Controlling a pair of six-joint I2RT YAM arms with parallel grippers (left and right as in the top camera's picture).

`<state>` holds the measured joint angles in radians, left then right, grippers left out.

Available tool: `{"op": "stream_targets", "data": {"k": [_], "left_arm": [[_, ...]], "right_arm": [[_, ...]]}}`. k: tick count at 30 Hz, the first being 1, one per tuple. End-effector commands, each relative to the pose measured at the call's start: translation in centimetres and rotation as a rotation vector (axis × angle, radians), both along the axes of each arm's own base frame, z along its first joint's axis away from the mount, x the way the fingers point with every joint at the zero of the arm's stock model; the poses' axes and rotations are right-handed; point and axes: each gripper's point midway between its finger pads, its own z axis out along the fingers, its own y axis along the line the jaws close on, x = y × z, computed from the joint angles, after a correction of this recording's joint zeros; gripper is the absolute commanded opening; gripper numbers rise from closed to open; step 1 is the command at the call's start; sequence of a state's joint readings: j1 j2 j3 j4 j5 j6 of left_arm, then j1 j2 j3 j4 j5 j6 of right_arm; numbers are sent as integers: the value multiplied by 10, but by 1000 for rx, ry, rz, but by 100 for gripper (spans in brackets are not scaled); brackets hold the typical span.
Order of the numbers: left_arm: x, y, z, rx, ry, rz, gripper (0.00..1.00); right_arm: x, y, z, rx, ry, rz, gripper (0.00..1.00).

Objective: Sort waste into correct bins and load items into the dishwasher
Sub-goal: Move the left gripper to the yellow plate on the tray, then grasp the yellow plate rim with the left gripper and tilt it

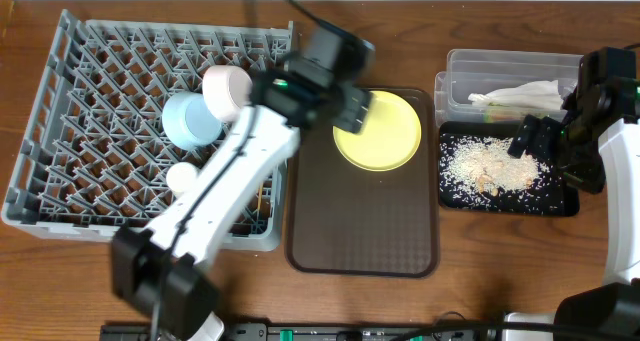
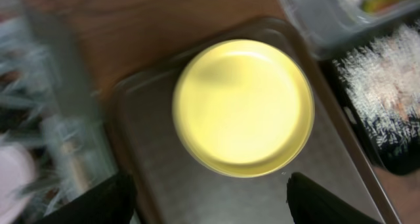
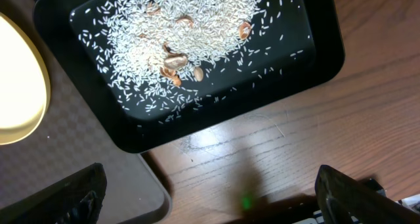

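Observation:
The yellow plate (image 1: pixel 378 129) lies on the brown serving tray (image 1: pixel 362 231), and it fills the middle of the left wrist view (image 2: pixel 243 106). My left gripper (image 1: pixel 355 109) hovers over the plate's left rim, open, with nothing between its dark fingers (image 2: pixel 98 201). In the grey dish rack (image 1: pixel 60 131) sit a light blue bowl (image 1: pixel 192 119), a white bowl (image 1: pixel 226 89) and a small white cup (image 1: pixel 182 178). The black tray (image 1: pixel 505 196) holds scattered rice (image 3: pixel 190 46). The clear tub (image 1: pixel 470 66) holds a white napkin (image 1: pixel 520 96) and a green-yellow sachet (image 2: pixel 387 0). My right gripper (image 1: pixel 528 139) hangs open above the black tray's right part.
The left arm stretches diagonally across the rack's right side, hiding part of it. The brown tray's edge (image 3: pixel 85 152) lies close beside the black tray (image 3: pixel 315 46). Bare wooden table (image 3: pixel 275 145) shows in front of the black tray.

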<state>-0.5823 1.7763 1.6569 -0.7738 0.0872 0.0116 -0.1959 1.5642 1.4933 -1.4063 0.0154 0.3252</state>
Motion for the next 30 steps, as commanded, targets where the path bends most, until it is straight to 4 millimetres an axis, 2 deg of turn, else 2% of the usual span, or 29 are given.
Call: {"op": "stream_targets", "data": {"k": [1,6,14,19,24,25,30], "left_arm": [[-9,-29,-35,72,26,-142,76],[-21,-58,-87,128,98,-214,77],[-45,-78,-153,213,207,-280,77],[-54,-80,-179,249,252,-295,77],[-59,-76,-192,272,285,-295,76],[-60,-75,-193,275,288,-295,75],[-67,-69,-195,288,336,-248,44]], "right_arm": [[2,-3,5,-3,-18,4,99],[2,-3,5,-3,-18,4,99],[2,-3,5,-4,-18,4,99],[2,-3,5,-4,-18,4,99],[2,-3,5,-4,-18,4,99],[2,-3,5,-4,-18,4,99],[2,-3,5,-4,-18,4,99]]}}
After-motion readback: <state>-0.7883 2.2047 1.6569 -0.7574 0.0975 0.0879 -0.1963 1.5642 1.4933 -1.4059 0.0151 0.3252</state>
